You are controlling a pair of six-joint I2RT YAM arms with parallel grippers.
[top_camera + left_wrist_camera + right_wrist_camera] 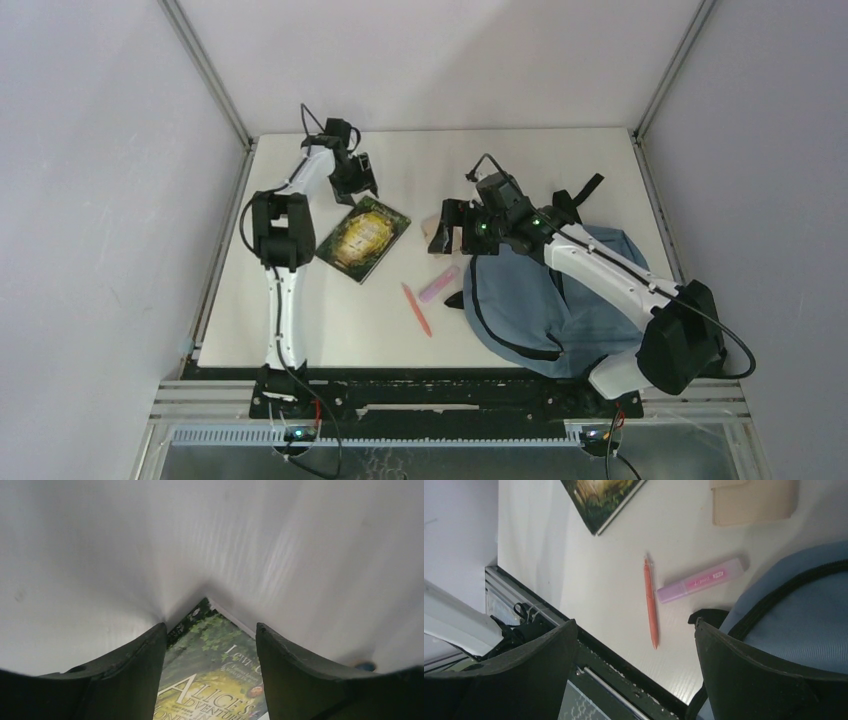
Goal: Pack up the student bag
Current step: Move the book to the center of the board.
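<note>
Lying near right on table (520, 160): student bag (520, 300), dusty blue with black trim, right arm crossing above it. Orange pen (416, 309) and pink highlighter (438, 285) just left of bag. Book (363, 238) farther left. Right gripper (635, 627) spread wide, nothing held, above bag's far-left edge, beige pouch (754, 500) beside. Left gripper (210, 647) spread, empty, fingers flanking book's far corner.

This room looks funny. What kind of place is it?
Probably a robot test booth: plain grey walls around a white table, two white-and-black robot arms bolted at its edge.
</note>
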